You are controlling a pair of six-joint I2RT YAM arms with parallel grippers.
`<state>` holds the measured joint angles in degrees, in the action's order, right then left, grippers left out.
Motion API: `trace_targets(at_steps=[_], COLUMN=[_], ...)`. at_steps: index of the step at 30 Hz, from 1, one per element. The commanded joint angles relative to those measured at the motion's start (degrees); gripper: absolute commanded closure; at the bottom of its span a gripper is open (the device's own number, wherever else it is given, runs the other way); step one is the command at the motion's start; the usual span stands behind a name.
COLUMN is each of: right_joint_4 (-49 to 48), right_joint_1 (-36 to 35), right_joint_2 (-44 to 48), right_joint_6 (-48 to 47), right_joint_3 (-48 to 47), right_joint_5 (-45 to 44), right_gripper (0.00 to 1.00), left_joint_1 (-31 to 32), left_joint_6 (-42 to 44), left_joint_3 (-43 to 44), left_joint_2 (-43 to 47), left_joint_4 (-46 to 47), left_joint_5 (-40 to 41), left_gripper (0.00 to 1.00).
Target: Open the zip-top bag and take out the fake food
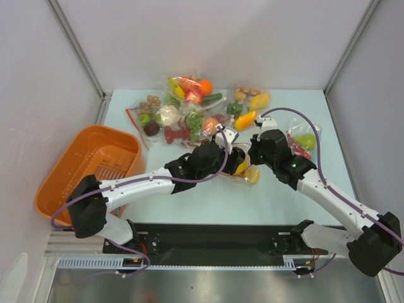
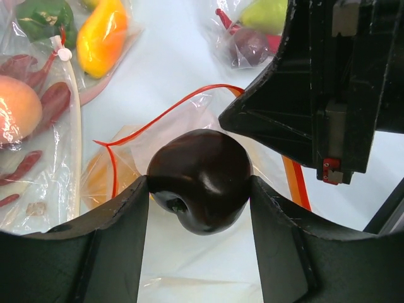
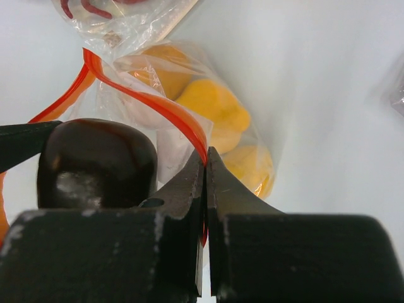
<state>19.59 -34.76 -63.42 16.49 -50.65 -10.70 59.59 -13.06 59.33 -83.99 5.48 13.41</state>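
Apparently the task is about in its middle. The zip-top bag lies on the table between the two arms, and its mouth is already open: the orange-red zip strip makes a wide loop and is not pressed together. The right gripper has its jaws fully closed on one side of this strip, pinching the thin plastic so that the bag does not move. The left gripper stands partly open, and its two fingers hold the dark purple ball from both sides. The ball is at the mouth of the bag, just beside the held strip; I judge that it is out or nearly out, but the pictures do not show this for sure. What is left is clear enough: the yellow pieces are inside the bag, deep behind the mouth, and they must come out too. The ball also has to be put down somewhere, perhaps in the orange basket at the left.
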Motion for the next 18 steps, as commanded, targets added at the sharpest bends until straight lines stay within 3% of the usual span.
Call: trace_targets(at_steps=[1,13,18], right_joint_4=[0.2,-0.6,-1.3], right_joint_1=[-0.1,0.1,0.3], right_joint_2=[1.6,1.5,1.2], right_joint_6=[-0.2,-0.3,-0.3], right_joint_3=[0.0,0.4,0.4], right_joint_5=[-1.3,-0.7,0.1], right_gripper=[1.00,1.00,1.00], left_joint_1=[-0.4,-2.9,-11.0], left_joint_6=[-0.1,0.0,-0.5], left_joint_3=[0.0,-3.6,-6.5], left_joint_2=[4.4,19.6,26.7], left_joint_4=[4.2,-1.0,-6.7], left_joint_5=[0.5,1.5,3.2], left_gripper=[0.78,0.76,0.75])
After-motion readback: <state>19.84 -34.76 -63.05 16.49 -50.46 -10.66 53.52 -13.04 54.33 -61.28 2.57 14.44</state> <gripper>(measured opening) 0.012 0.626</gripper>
